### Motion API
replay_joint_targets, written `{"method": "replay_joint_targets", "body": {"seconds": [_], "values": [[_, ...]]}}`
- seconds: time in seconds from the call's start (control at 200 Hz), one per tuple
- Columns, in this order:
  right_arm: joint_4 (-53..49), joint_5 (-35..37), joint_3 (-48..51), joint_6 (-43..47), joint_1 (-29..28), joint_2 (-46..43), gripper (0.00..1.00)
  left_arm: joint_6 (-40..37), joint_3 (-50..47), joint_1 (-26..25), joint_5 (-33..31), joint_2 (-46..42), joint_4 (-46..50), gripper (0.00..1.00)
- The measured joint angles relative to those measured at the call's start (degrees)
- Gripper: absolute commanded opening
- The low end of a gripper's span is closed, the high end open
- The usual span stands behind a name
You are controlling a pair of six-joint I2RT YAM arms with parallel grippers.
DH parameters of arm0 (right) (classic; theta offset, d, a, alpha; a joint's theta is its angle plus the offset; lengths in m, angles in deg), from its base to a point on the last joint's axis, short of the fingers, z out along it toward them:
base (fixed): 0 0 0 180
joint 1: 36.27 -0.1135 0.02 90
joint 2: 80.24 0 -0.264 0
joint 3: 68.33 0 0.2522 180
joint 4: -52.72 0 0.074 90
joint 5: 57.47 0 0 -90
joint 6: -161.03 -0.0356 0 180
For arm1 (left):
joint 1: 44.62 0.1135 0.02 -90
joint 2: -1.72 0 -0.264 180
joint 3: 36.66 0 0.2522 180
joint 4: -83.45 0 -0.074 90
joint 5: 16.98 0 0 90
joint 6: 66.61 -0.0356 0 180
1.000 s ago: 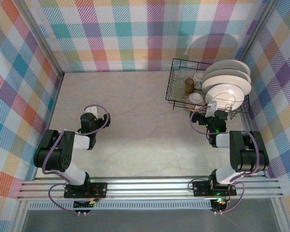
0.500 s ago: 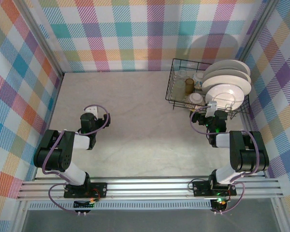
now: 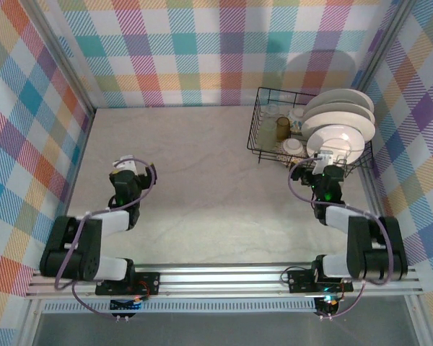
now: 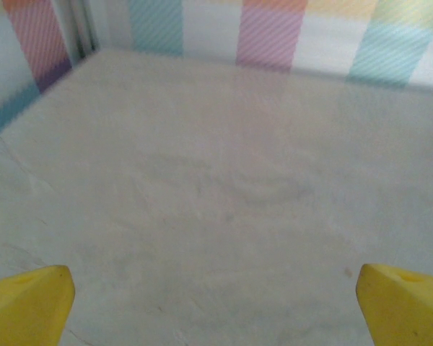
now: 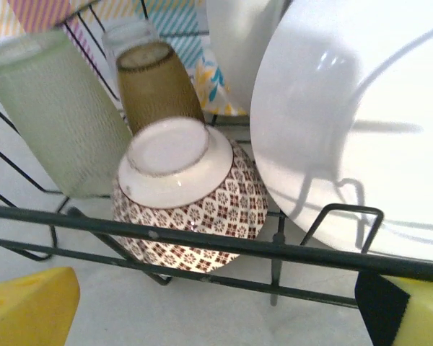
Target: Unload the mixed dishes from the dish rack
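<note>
Four large pale plates [image 3: 337,119] stand on edge in the dish rack [image 3: 253,124]. The nearest plate [image 5: 361,144] rises just ahead of the right gripper's [image 5: 216,321] right-hand finger, on the far side of the rack's black front wire. Straight ahead of the gap between those fingers, a small patterned bowl [image 5: 191,209] in brown and white sits upside down. Its foot faces up, it presses close to the wire, and its side is just beside the plate. Ahead of the left-hand finger a pale-green cup [image 5: 54,115] leans at a tilt. An amber cup [image 5: 159,90] stands behind the bowl, with a clear cup [image 5: 130,32] farther back again. Something with a blue and orange flower print peeks out beyond the amber cup, but I cannot tell what it is. The right gripper [image 3: 322,162] sits low at the rack's near side with its yellow fingers [image 5: 29,310] spread wide apart, grasping nothing and not touching any dish. Well away from the rack, the left gripper [image 3: 122,166] is over the bare table [image 4: 216,180]. Its fingers [image 4: 25,303] are likewise released and wide, with only pale tabletop ahead of them and the plaid wall [image 4: 274,29] beyond.
</note>
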Motion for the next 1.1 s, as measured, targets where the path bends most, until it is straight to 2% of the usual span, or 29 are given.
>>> {"method": "replay_joint_targets", "body": {"seconds": [0.14,0.3,0.52,0.64,0.78,0.84,0.985,1.1], "values": [[-7.76,2.95,-1.22,-3.96,-0.04,-8.17,0.99,3.58,2.86,-0.02,-1.97,-10.29,9.05,1.0],[-16.02,7.39,-4.22,-12.59,-0.04,-16.0,0.99,9.6,7.93,-0.07,-3.93,-17.81,22.56,1.0],[-29.64,12.59,-4.72,-30.75,0.52,-23.52,0.99,18.4,17.44,-0.07,-5.05,-20.06,44.35,1.0],[-39.71,12.74,-9.29,-37.92,0.61,-23.28,0.99,21.88,25.75,-0.07,-3.69,-16.7,57.29,1.0],[-48.57,12.24,-16.46,-45.22,0.61,-21.68,1.0,23.69,30.16,-0.07,-0.07,-14.69,66.79,1.0],[-50.82,11.93,-17.99,-48.06,0.61,-21.35,0.97,23.87,30.4,-0.07,1.44,-14.67,69.83,1.0],[-55.71,10.45,-20.63,-54.05,0.59,-17.88,0.81,23.8,30.62,-0.07,5.27,-14.67,74.95,1.0],[-58.86,10.88,-22.88,-58.27,-1.31,-13.29,0.74,23.61,30.62,-0.09,7.41,-14.69,77.02,1.0]]}}
